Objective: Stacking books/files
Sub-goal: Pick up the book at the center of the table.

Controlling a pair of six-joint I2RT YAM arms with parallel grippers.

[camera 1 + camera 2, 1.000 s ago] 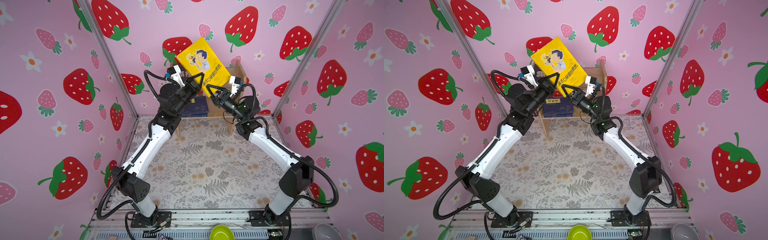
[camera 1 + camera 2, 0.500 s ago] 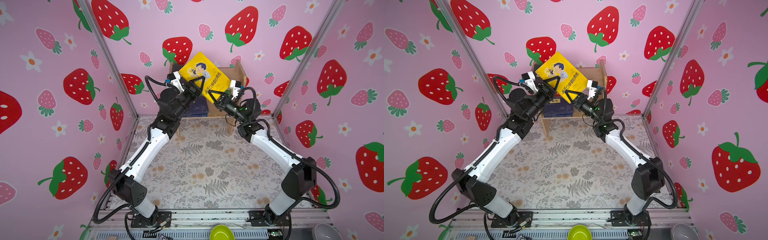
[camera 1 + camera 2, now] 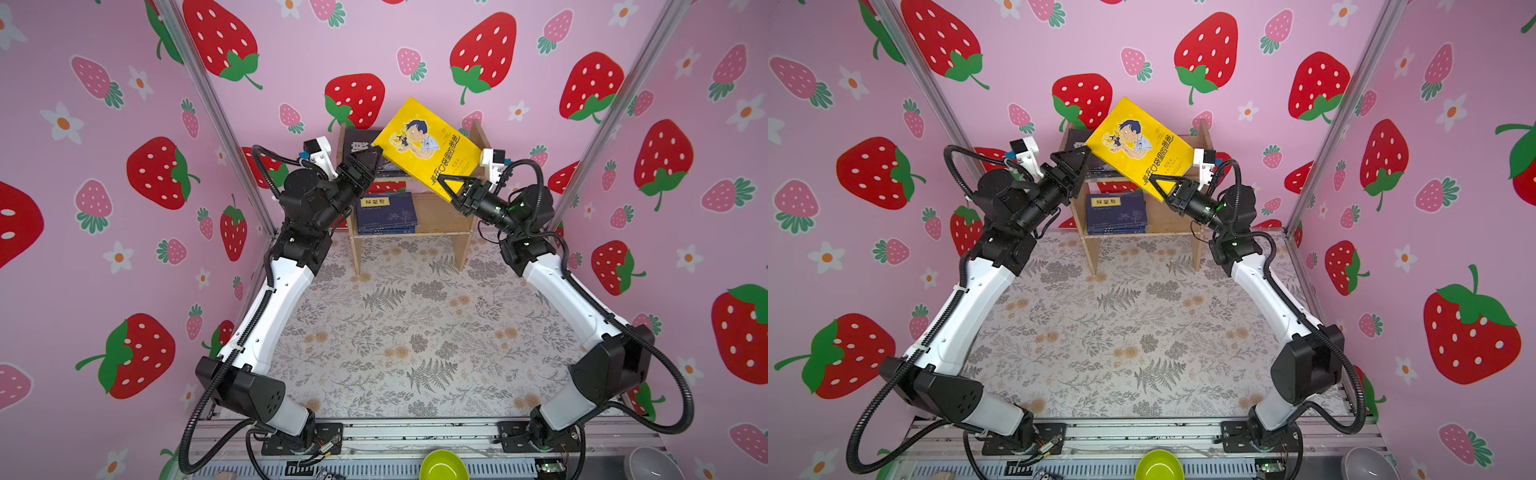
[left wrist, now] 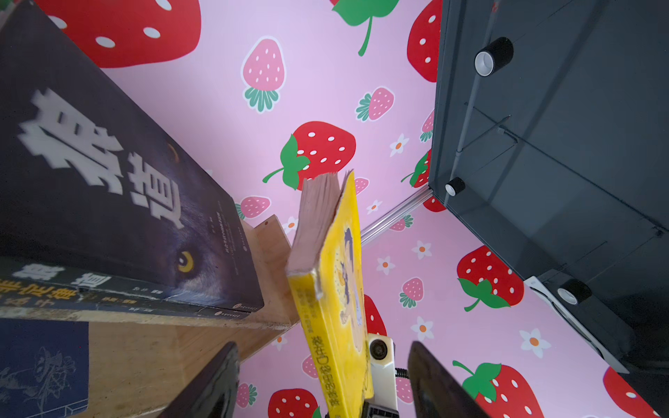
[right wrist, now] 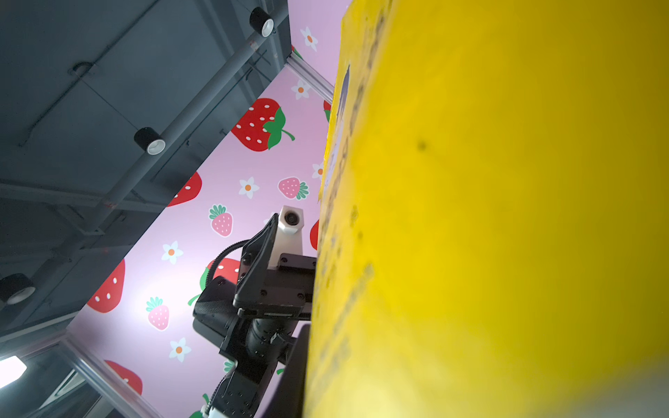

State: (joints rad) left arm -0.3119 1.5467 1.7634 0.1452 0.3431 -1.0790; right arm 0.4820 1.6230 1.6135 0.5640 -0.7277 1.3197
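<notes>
Both top views: wooden two-tier shelf [image 3: 442, 214] beyond both grippers. Upper tier: black paperbacks [image 3: 357, 145]. Lower tier: navy paperback stack w/ yellow label [image 3: 388, 212], count unclear. 1 yellow paperback w/ cartoon-boy cover [image 3: 428, 145], tilted in the air by the upper tier. Right gripper [image 3: 441, 185] clamped on its near corner; left gripper [image 3: 370, 158] at the opposite corner.

L wrist: left gripper's fingers [image 4: 217, 383] spread wide, yellow paperback btwn them, gaps both sides; 2 black spines alongside.

R wrist: yellow cover fills most of the view.
</notes>
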